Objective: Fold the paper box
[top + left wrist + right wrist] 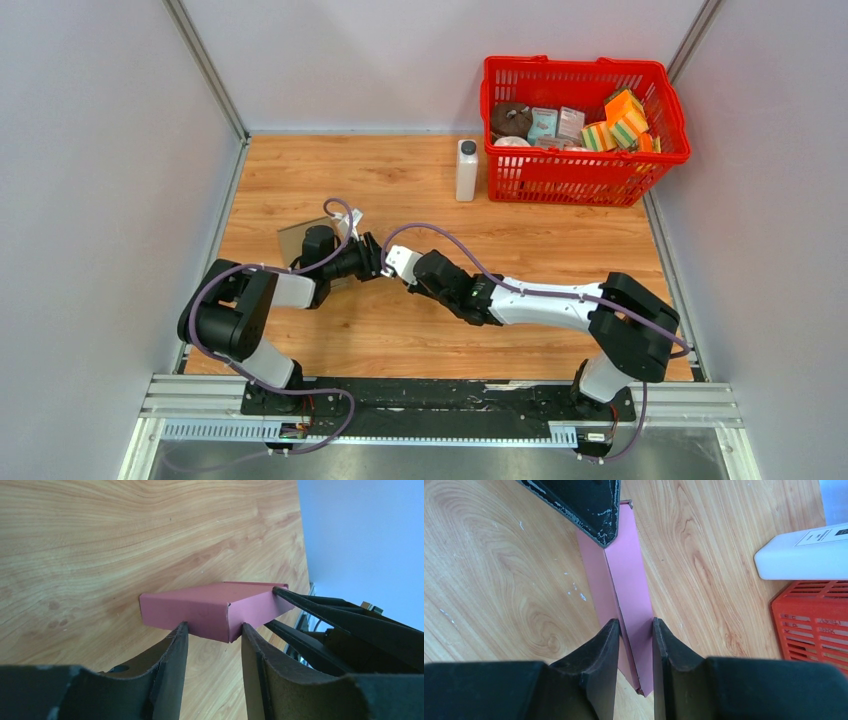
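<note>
The box [200, 607] is a shallow pink tray of thin card with its walls standing, low over the worktop [560, 250] left of centre, between the two arms; whether it rests on the wood or hangs just off it cannot be told. It looks very light and only as stiff as its folds. The flat panels should keep their shape, but a free wall or flap will likely bend or spring open when released, and a hard pinch could crush a corner or set a wrong crease. The smooth card may slide on the wood if pushed from one side alone, so one end probably needs holding while the other is worked. The best hold seems to be across a wall or folded edge close to a corner, not mid-panel. The right jaws are clamped on the box's end, one finger on either face of the card. The left jaws stand apart, their fingertips [181, 630] at the near wall beside a corner, nothing pinched between them. Well apart, at the far side, stand a white bottle [466, 170] and, just beside it, a red basket [570, 180] of small goods.
</note>
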Available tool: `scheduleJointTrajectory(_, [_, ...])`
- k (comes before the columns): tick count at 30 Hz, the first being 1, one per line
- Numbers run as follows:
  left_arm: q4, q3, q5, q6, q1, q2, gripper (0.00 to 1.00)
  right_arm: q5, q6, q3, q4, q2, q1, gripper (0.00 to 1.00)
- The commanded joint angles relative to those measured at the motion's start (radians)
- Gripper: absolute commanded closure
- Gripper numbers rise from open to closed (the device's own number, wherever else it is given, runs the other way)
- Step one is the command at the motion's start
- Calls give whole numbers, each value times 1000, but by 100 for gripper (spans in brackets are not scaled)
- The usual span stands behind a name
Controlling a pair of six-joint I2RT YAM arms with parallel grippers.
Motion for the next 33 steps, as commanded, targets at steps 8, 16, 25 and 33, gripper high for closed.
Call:
scheduleJointTrajectory(8, [-73,-3,-41,0,-13,139,60,-111,90,-13,-76,56,-10,67])
scheduleJointTrajectory(16, [-353,66,-130,121,-14,50,66,-327,520,86,-298,-30,-150,31])
scheduleJointTrajectory(25, [-373,93,-158,109,-48,55,67,-752,1115,-66,-285,-263,-456,21])
scheduleJointTrajectory(33, [-403,102,-176,121,-60,47,67,-897,1159,-167,-41,-253,-561,41])
